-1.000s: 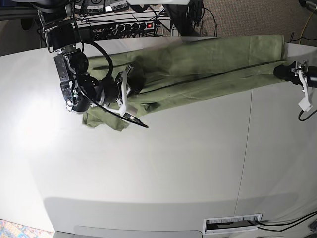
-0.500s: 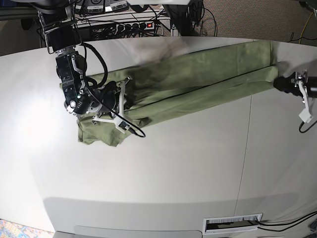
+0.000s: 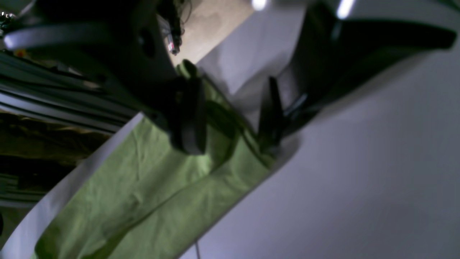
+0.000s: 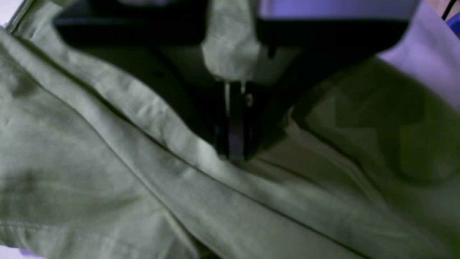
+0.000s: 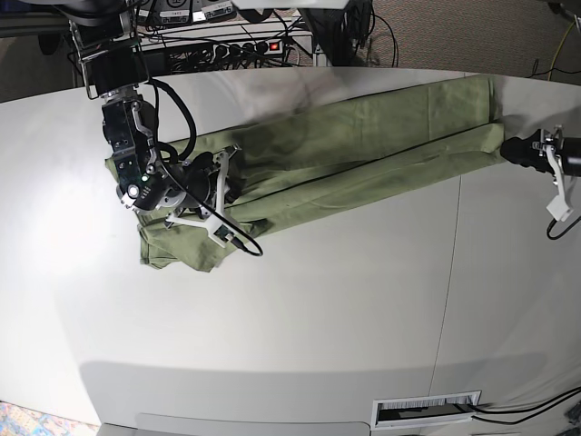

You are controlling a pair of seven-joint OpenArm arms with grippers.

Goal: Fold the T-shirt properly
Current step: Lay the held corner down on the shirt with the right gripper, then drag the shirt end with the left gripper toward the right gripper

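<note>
The green T-shirt (image 5: 363, 145) lies folded into a long band across the far half of the white table (image 5: 318, 327). It runs from the near left to the far right. My right gripper (image 5: 227, 195) is at the band's left part. In the right wrist view the right gripper (image 4: 233, 144) is shut on a fold of the T-shirt (image 4: 90, 162), and cloth bunches up between the fingers. My left gripper (image 5: 506, 148) is at the band's right end. In the left wrist view the left gripper (image 3: 230, 122) stands open, its fingers (image 3: 190, 118) astride the corner of the T-shirt (image 3: 143, 187).
A power strip (image 5: 245, 45) and cables sit behind the table's far edge. A seam (image 5: 451, 272) crosses the tabletop on the right. A slot (image 5: 427, 409) lies at the near edge. A cable (image 5: 241, 241) loops off the right gripper onto the shirt.
The right gripper has dropped toward the table and drawn the shirt leftward. The shirt's right end has slid away from the far right edge. The left arm has hardly moved.
</note>
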